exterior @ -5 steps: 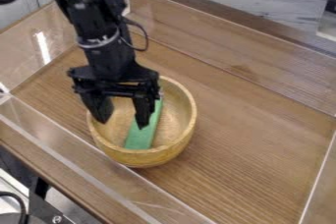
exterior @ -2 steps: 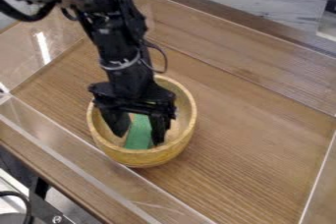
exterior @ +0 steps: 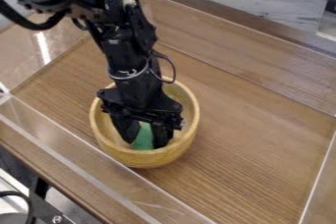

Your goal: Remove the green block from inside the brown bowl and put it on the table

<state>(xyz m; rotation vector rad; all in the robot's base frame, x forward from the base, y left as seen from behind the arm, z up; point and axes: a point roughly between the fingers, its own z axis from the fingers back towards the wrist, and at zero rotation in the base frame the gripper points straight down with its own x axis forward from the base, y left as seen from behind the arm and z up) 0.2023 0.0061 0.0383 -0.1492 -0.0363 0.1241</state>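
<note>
From the single camera, the gripper has sunk from above the rim into the brown bowl and its jaws have narrowed around the green block; whether they already pinch it I cannot tell; the block lies on the bowl's floor, mostly hidden by the fingers; the grasp looks close, with the lift-out to come. The table is bare wood grain to the right and far side; clear acrylic walls edge it near and left.
</note>
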